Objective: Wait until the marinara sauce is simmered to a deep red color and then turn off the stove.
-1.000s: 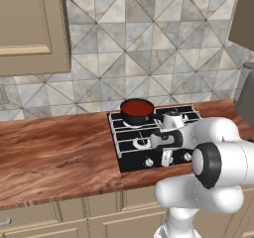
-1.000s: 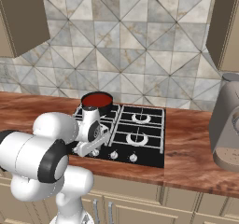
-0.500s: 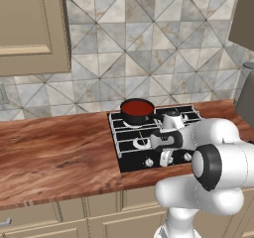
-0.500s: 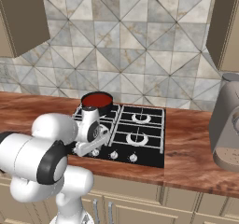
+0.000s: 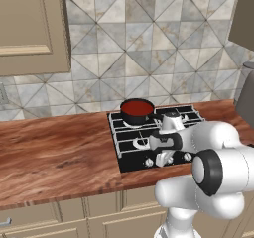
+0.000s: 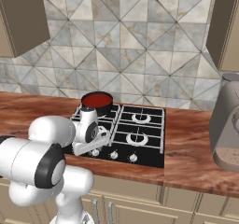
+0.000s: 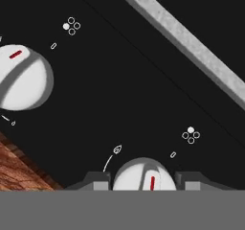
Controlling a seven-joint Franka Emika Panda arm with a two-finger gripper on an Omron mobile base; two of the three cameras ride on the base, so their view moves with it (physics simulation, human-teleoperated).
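- Marinara sauce deep red, in saucepan on stove rear burner.
- Gripper fingertips spread, bracketing a front knob; contact indeterminate.

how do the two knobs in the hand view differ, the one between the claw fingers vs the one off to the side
The knob between the claw fingers sits at the bottom edge, flanked by a fingertip on each side; the side knob stands free at the left edge. The first knob's red mark sits low on its face, pointing straight up the picture; the side knob's mark sits near its top edge, slanted. Both are pale domed knobs with a red mark, on the black stove.
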